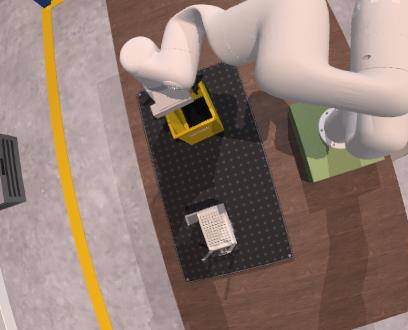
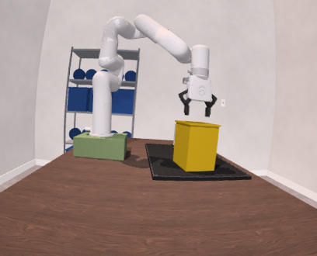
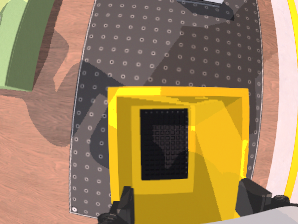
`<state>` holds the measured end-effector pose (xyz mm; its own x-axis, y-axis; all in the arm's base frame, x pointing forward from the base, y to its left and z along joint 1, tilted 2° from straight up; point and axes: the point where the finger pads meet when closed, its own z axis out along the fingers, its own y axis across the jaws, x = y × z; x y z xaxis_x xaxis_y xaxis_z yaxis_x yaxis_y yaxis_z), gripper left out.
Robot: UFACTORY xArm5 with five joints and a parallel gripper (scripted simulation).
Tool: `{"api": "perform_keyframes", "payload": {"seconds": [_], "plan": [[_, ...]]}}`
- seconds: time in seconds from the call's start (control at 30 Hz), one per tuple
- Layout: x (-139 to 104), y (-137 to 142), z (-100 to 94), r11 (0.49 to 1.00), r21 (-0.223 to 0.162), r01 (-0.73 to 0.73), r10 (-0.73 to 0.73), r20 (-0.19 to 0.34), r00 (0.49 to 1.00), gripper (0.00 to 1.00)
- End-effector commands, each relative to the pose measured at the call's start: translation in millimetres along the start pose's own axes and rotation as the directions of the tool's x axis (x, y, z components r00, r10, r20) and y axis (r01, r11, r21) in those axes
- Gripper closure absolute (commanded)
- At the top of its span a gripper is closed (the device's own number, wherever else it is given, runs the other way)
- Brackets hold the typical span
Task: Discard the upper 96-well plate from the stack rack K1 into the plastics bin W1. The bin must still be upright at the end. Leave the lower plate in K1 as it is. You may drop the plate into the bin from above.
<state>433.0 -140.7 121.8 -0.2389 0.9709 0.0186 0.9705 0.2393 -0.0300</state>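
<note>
Gripper [image 2: 197,109], fingers spread and holding nothing, is hovering above upright yellow bin W1 [image 2: 196,147], 1 dark plate [image 3: 164,144] lying inside.

Shelf unit [image 2: 71,97], yellow floor line [image 1: 64,165]

A lab workroom with a robot bench

A white arm [image 2: 104,97] stands on a green pedestal [image 2: 81,151] near the desk's [image 2: 104,217] far left corner; a black perforated mat [image 1: 254,200] carries a yellow plastics bin [image 2: 195,149] and a well-plate rack [image 1: 194,218]. A metal shelf unit [image 2: 68,97] with blue containers lines the bare wall, and a yellow floor line [image 1: 64,170] runs beside the desk.
</note>
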Motion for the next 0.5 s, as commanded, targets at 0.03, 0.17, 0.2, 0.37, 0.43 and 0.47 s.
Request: {"api": "perform_keyframes", "payload": {"seconds": [0.03,0.17,0.2,0.37,0.43,0.47], "plan": [[-1,1,-13.8,1.0,-0.004,0.0,0.0,0.003,1.0,0.0],[-1,1,-19.1,1.0,-0.004,0.0,0.0,0.003,1.0,0.0],[-1,1,-21.8,1.0,-0.004,0.0,0.0,0.003,1.0,0.0],[0,1,-35.1,1.0,-0.004,0.0,0.0,0.003,1.0,0.0],[0,1,-35.3,1.0,-0.004,0.0,0.0,0.003,1.0,0.0],[0,1,-35.3,1.0,-0.004,0.0,0.0,0.003,1.0,0.0]]}}
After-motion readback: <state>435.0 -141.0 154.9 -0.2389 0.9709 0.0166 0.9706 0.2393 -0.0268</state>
